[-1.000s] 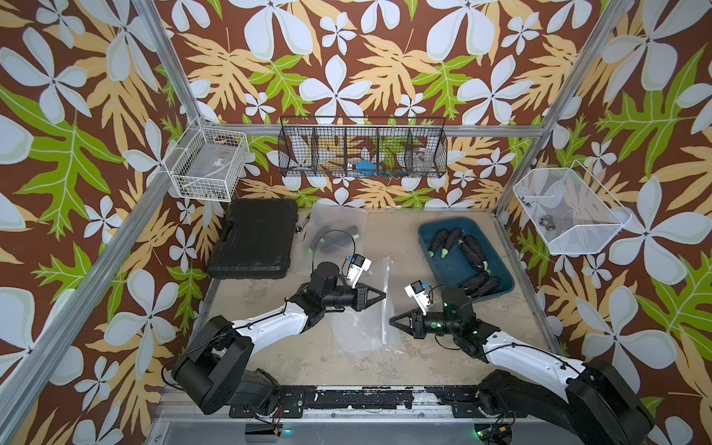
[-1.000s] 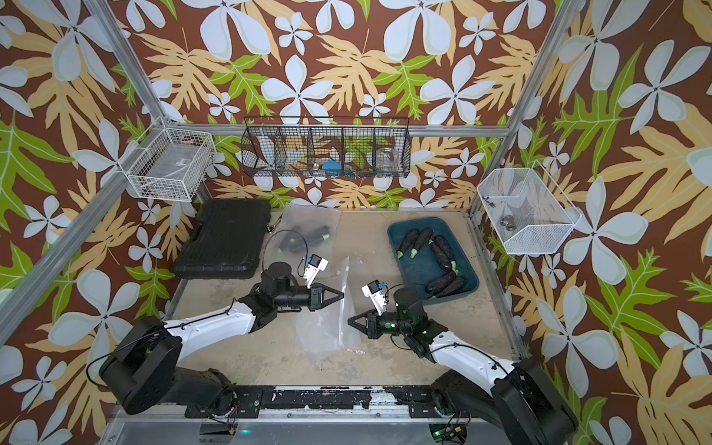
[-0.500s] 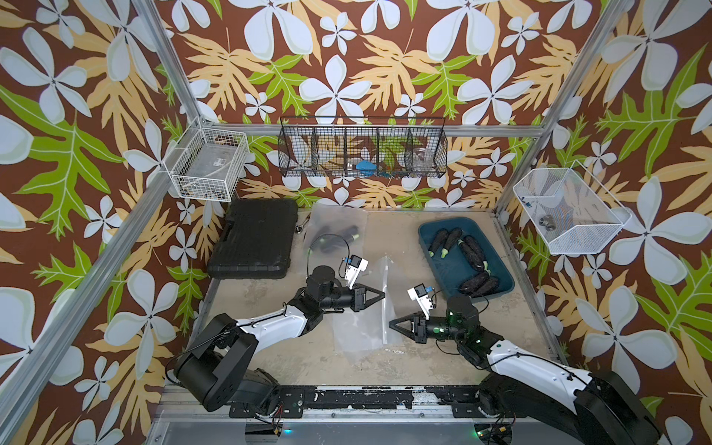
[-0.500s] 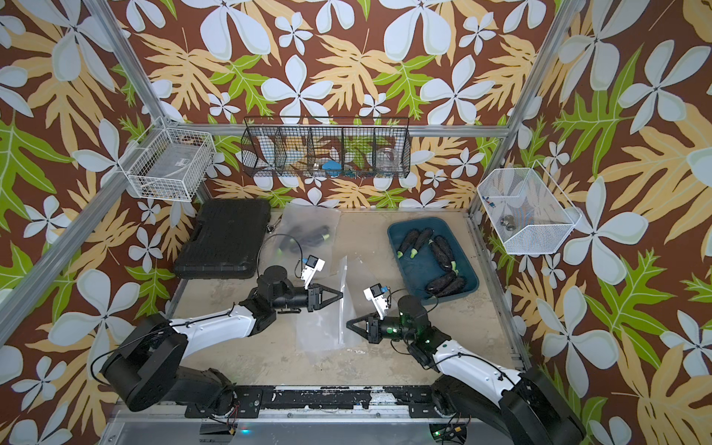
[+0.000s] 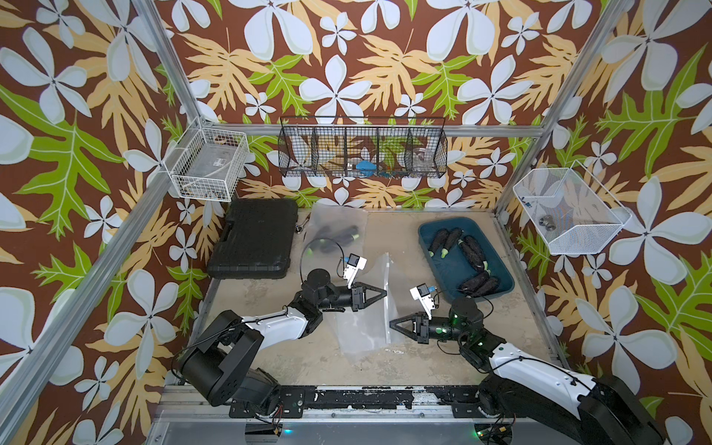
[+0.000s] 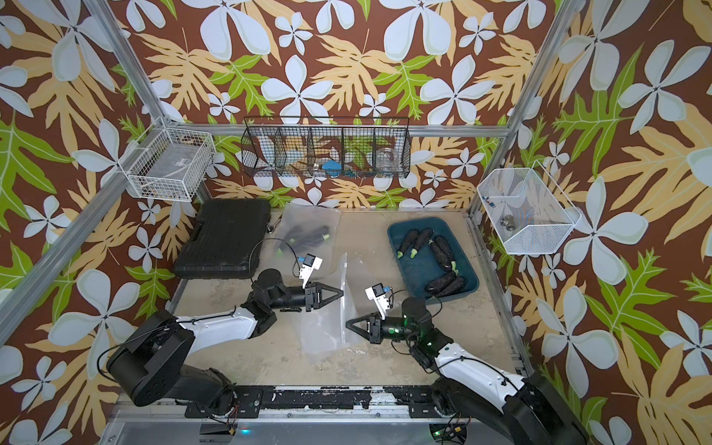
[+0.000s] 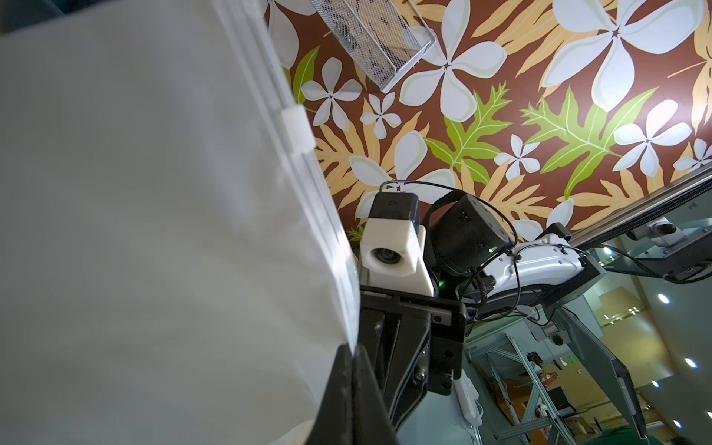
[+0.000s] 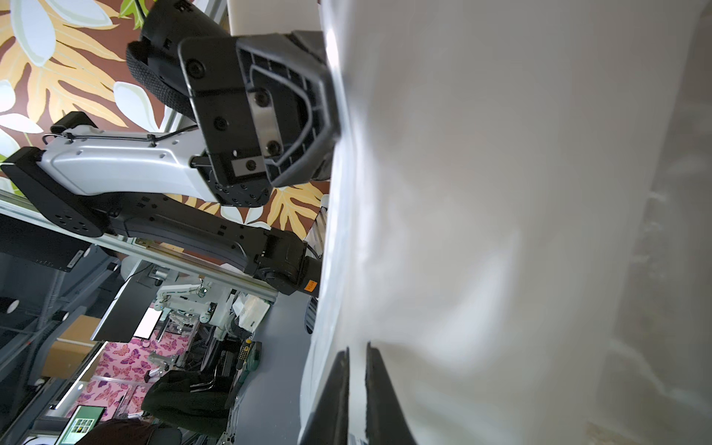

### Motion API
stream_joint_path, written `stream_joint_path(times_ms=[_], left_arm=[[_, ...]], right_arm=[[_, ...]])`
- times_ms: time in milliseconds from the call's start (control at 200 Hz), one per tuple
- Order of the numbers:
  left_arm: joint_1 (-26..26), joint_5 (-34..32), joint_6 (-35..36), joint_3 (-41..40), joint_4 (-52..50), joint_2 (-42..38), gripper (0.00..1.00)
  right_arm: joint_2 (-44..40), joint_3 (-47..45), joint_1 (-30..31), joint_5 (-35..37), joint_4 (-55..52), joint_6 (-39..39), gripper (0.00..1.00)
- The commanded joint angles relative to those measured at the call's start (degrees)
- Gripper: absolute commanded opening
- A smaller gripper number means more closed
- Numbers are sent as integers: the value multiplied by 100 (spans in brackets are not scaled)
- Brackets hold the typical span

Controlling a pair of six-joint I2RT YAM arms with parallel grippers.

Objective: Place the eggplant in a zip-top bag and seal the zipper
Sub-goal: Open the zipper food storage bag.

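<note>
Walls [image 5: 339, 57]: brown, printed with white flowers and tan and green leaves. Tabletop [image 5: 308, 358]: mottled beige. Zip-top bag [image 5: 362, 323]: clear, frosted; slider [image 7: 296, 131] white. Eggplants [image 5: 472, 250]: dark purple, green stems. Bin [image 5: 447, 222]: teal. Case [image 5: 254, 239]: black. Wire basket [image 5: 208, 162]: white. Wire rack [image 5: 362, 154]: black. Robot arms [image 5: 277, 327]: white shells, black joints.

No text can be read anywhere. A small orange sticker [image 8: 310, 286] on the left arm [image 8: 127, 169] carries dark print, too small to make out.
</note>
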Motion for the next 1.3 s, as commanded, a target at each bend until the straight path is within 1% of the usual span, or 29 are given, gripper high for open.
stream_joint_path(times_ms=[0, 165, 520, 941, 1116, 1291], left_arm=[[37, -19, 131, -26, 131, -69, 0], [73, -29, 111, -29, 173, -91, 0], [73, -90, 186, 2, 33, -125, 0], [77, -100, 257, 0, -71, -224, 0], [75, -145, 333, 9, -166, -261, 0], [73, -187, 418, 0, -309, -314, 0]], right_arm=[[-139, 24, 10, -33, 104, 79, 12], [-195, 31, 9, -67, 22, 67, 12], [16, 68, 132, -94, 394, 235, 13], [164, 103, 251, 28, 402, 210, 13], [308, 186, 394, 90, 436, 200, 13], [334, 264, 419, 131, 447, 205, 16]])
